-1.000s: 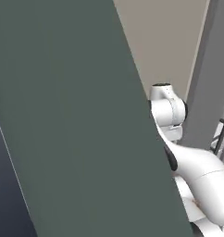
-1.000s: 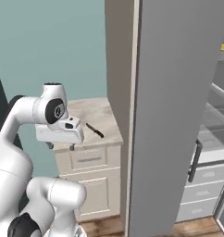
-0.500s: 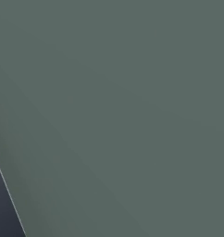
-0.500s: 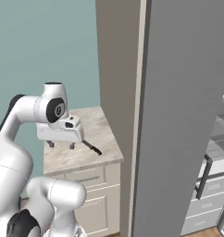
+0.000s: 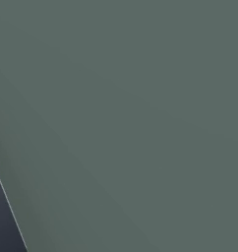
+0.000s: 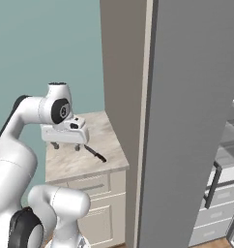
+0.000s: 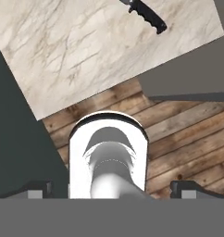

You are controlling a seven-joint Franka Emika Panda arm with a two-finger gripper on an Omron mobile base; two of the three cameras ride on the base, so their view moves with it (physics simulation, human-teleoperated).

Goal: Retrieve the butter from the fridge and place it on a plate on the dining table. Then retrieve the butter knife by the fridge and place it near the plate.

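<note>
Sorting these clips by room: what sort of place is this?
Most likely a home kitchen: a tall grey fridge, a small marble-topped drawer cabinet bearing a butter knife, and wood flooring.

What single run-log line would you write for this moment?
phase: reaching for butter knife | gripper: in front of marble-topped cabinet, fingers apart, empty | knife: flat on cabinet top | fridge: door open

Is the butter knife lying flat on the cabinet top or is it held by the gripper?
Lying flat. The butter knife rests on the marble cabinet top, and the gripper hovers beside it, apart from it.
</note>
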